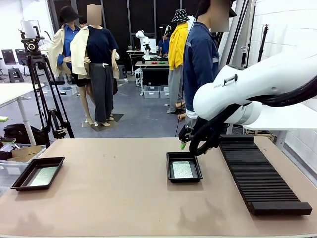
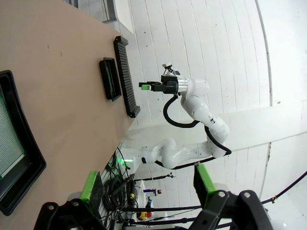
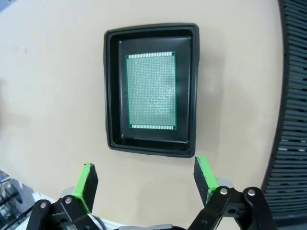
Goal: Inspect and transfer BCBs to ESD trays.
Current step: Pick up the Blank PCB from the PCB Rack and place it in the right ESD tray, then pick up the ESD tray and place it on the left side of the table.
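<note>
I am looking across a tan, matte rectangular tabletop point(image 1: 109, 191) that is carrying two shallow glossy black plastic trays and one long black ribbed rack point(image 1: 260, 173). The rack is lying along the right side, its slots running across its width. The middle tray point(image 1: 184, 177) is sitting just left of the rack, apart from it, and a thin green rectangular circuit board point(image 1: 182, 169) is lying flat on its floor, well inside the rim. The second tray point(image 1: 22, 183) is sitting at the table's left edge, well apart from the first, and it is holding another green board point(image 1: 44, 175), also flat.

The right gripper point(image 1: 184, 144) is hanging over the far rim of the middle tray on the white right arm point(image 1: 257, 82). In the right wrist view its green-padded fingers point(image 3: 85, 179) are standing wide apart with nothing between them, and the tray is lying below, clear of them. The left gripper point(image 2: 147, 184) is also spread wide and holding nothing, with the left tray beside it.

Beyond the table, a mannequin in a dark blue jacket point(image 1: 200, 59) is standing at the far edge. A black camera tripod point(image 1: 43, 91) is standing on the grey floor point(image 1: 133, 106) at the left, and a white panelled wall point(image 1: 287, 29) is closing off the right.
</note>
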Controlling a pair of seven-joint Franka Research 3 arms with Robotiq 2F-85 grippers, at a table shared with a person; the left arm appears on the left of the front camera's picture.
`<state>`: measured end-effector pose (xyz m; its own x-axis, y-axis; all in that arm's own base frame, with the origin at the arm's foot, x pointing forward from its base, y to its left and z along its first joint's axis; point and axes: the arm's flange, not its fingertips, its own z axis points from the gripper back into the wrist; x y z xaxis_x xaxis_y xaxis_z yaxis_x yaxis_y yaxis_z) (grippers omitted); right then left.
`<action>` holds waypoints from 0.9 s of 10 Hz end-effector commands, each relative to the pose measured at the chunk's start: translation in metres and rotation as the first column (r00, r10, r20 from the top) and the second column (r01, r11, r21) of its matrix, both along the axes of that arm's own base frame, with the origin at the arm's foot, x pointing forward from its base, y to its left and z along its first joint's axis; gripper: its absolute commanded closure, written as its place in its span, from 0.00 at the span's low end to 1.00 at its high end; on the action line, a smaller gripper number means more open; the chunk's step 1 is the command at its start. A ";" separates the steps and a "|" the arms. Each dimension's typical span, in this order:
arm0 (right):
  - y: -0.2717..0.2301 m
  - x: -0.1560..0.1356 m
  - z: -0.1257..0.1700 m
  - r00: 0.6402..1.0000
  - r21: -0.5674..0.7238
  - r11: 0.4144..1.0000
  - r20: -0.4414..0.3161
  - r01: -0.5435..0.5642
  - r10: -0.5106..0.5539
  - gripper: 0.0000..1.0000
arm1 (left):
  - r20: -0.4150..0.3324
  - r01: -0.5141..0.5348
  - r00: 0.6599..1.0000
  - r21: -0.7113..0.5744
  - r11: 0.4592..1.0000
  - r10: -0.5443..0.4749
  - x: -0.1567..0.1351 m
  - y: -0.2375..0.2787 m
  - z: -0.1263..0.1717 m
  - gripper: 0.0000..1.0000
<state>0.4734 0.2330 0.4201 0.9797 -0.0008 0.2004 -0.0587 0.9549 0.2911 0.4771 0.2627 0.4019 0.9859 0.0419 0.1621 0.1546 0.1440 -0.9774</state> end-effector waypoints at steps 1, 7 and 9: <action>-0.002 0.001 0.003 0.999 -0.044 0.999 -0.032 0.008 -0.010 0.00 | -0.001 0.000 1.000 0.005 1.000 0.000 -0.002 0.000 0.001 0.00; -0.001 -0.001 0.000 1.000 -0.008 1.000 -0.012 -0.005 0.005 0.00 | -0.001 0.000 1.000 0.005 1.000 0.000 -0.002 0.000 0.001 0.00; -0.001 -0.001 0.000 1.000 -0.008 1.000 -0.012 -0.005 0.005 0.00 | -0.001 0.000 1.000 0.005 1.000 0.000 -0.002 0.000 0.001 0.00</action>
